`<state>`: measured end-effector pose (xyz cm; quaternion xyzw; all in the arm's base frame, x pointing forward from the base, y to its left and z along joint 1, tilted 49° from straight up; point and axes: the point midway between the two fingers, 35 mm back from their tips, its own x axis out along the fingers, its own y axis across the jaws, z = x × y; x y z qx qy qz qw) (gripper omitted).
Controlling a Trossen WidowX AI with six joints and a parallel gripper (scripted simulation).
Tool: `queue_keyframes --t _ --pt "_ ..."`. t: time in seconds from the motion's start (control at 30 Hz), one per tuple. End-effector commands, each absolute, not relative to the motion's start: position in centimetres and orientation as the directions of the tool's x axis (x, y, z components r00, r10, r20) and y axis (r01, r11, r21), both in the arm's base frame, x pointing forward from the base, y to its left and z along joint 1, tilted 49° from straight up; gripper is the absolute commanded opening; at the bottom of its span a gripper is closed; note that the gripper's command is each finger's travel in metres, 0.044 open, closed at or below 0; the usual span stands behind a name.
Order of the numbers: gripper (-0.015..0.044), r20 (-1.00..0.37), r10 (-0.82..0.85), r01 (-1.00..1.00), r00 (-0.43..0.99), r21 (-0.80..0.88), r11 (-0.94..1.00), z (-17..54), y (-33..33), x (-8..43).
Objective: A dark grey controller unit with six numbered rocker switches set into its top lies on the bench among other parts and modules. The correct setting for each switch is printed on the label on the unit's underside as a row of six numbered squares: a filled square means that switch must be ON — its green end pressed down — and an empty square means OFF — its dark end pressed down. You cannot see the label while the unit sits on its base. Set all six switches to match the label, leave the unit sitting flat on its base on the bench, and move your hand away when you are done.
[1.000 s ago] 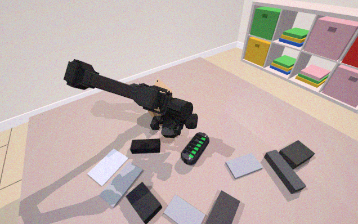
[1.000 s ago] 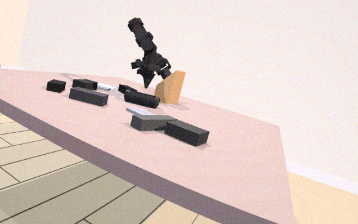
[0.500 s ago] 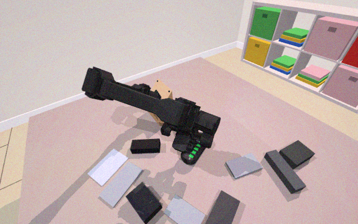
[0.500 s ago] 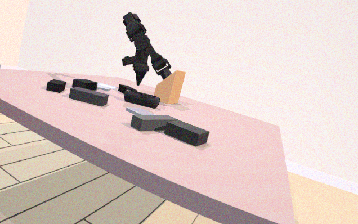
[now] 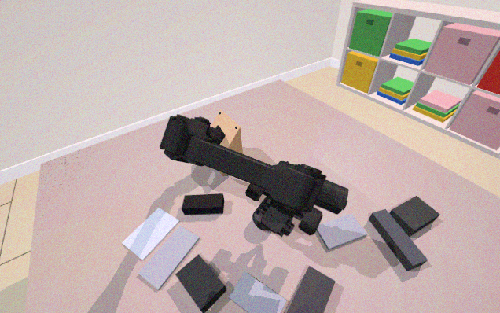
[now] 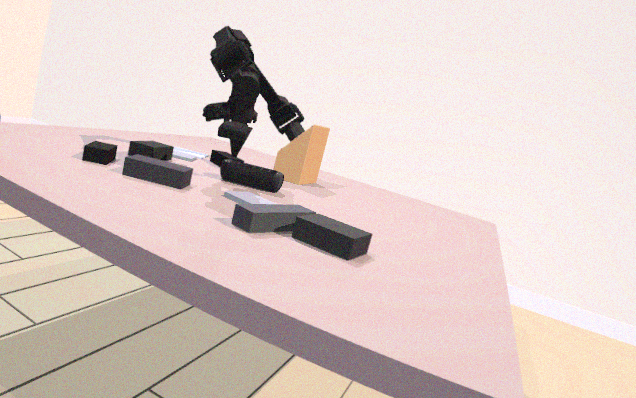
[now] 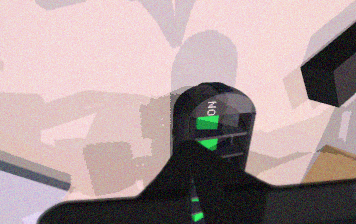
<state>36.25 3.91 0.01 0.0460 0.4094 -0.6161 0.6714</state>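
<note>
The dark grey controller unit (image 6: 251,175) (image 7: 237,107) lies on the bench, long and round-ended. The arm hides it in the top view. The wrist view shows its end marked ON and green ends of two switches just beyond the fingertips; narrow green slivers show through the slit between the fingers. The other switches are hidden, and so is the underside label. My gripper (image 6: 236,157) (image 7: 188,146) is shut and empty, pointing down over the unit's top in the wrist view. Whether the tips touch a switch cannot be told.
A wooden wedge block (image 5: 229,127) (image 6: 315,155) stands behind the unit. A black block (image 5: 203,204) lies near it. A pale plate (image 5: 342,232) and a long dark bar (image 5: 397,240) lie to the right in the top view. Several other dark blocks and pale plates lie around.
</note>
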Motion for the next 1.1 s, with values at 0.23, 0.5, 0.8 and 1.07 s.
queue_keyframes --t 0.23,0.5,0.8,1.07 --pt "0.0000 -0.563 -0.816 0.888 -0.130 -0.432 0.157 -0.8 3.7 37.9" --pt "0.0000 -0.564 -0.815 0.888 -0.131 -0.432 0.156 -1.7 2.8 38.1" --pt "0.0000 -0.564 -0.815 0.888 -0.132 -0.432 0.156 -2.6 1.7 38.3" --pt "0.0000 -0.563 -0.816 0.888 -0.130 -0.432 0.156 -3.5 0.7 38.5"
